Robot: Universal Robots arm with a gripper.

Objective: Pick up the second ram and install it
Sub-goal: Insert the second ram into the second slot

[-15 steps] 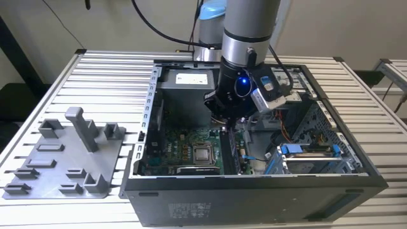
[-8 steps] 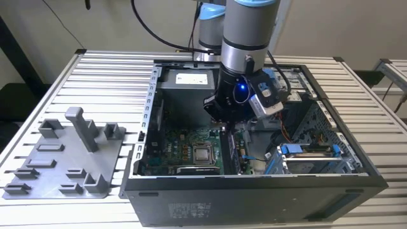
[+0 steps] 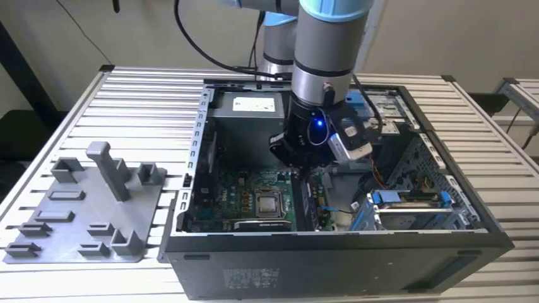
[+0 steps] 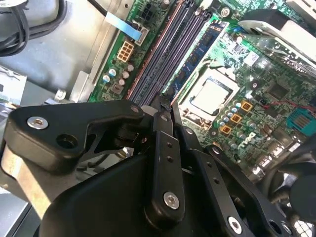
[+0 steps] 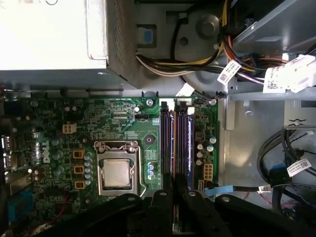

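We saw the gripper (image 4: 165, 106) over the memory slots (image 5: 175, 148), fingers pressed together on the second ram (image 4: 197, 54); thin, stiff, fragile, best held by edges.

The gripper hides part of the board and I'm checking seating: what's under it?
Under the gripper run the memory slots, beside the processor socket. Their near ends are covered.

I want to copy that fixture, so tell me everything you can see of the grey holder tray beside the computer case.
The grey holder tray is a flat, matte, plastic-looking plate. Several upright posts and low blocks rise from it, and the tallest post stands near the middle. It lies flat on the slatted metal table, at the exterior view's left of the open computer case. Its holders look empty.
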